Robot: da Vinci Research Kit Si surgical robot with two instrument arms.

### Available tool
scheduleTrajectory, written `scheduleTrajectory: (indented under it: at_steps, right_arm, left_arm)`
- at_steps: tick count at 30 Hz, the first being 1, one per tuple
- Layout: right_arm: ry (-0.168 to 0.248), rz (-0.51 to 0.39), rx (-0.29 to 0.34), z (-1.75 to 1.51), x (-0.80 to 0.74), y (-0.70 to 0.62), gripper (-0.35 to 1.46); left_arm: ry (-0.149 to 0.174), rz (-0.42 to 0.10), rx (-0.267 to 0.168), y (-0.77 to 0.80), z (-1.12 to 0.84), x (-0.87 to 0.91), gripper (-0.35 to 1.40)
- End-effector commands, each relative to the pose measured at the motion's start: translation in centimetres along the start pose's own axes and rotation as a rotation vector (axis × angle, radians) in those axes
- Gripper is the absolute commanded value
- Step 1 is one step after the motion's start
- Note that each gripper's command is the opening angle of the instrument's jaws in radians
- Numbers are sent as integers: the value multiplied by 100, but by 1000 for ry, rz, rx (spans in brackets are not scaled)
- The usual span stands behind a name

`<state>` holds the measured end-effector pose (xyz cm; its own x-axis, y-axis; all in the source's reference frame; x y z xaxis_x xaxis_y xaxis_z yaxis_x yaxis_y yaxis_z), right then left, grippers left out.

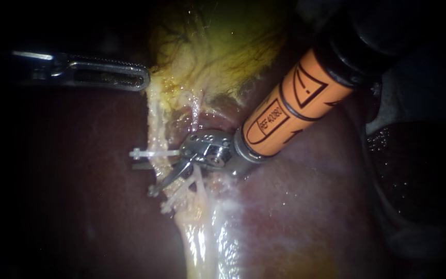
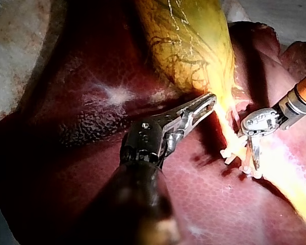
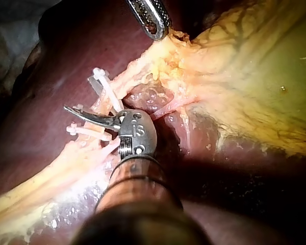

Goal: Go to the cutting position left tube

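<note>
**Steel blades set across the clipped left tube**

Orange-sleeved and steel-wristed, the right instrument [image 1: 165,180] enters from the upper right and points its two thin curved blades down and to the left. The pale yellow, cord-like left tube [image 1: 156,132] runs from the neck of the yellow-green, veined gallbladder [image 1: 218,46] downward over the dark red liver [image 1: 295,206]. Its long axis therefore lies nearly square to the blades. The blades meet it from its right side, in the span between one white plastic clip [image 1: 150,153] above and two more white clips [image 1: 167,206] below. They stand wide apart, one in front of the tube and one behind it, and grip nothing. How far the tube sits into that gap cannot be told.

The slotted grey-steel left instrument [image 1: 143,78] lies well above, its jaws closed on the pale edge of the gallbladder neck, apparently holding the tube taut. The right instrument is thus much the nearer to the cutting site. A thinner pink right tube [image 1: 196,106] passes just beside its wrist, so any advance should probably go leftward, away from that strand.
</note>
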<state>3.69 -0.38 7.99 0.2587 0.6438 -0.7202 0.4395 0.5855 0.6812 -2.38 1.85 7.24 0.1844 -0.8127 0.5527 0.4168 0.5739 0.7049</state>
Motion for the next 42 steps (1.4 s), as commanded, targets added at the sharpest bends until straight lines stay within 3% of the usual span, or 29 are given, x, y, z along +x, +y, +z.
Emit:
scheduleTrajectory:
  at_steps: [1, 6, 11, 24, 28, 42]
  right_arm:
    - [0, 1, -4, 0, -2, -1, 75]
    - [1, 10, -5, 4, -8, -2, 75]
    - [18, 12, 5, 7, -3, -8, 75]
    - [67, 39, 22, 5, 52, -32, 73]
    - [76, 37, 25, 5, 62, -37, 73]
    - [80, 33, 38, 9, 66, -42, 72]
  left_arm:
    - [-1, -1, -1, 0, -1, 0, -35]
    - [-1, -1, -1, 0, -1, -1, -35]
    - [-1, -1, -2, 0, -1, -1, -35]
    - [0, -1, -1, 0, -1, -1, -35]
    - [0, -1, -1, 0, -2, -1, -35]
    - [0, -1, -1, 0, -2, -1, -35]
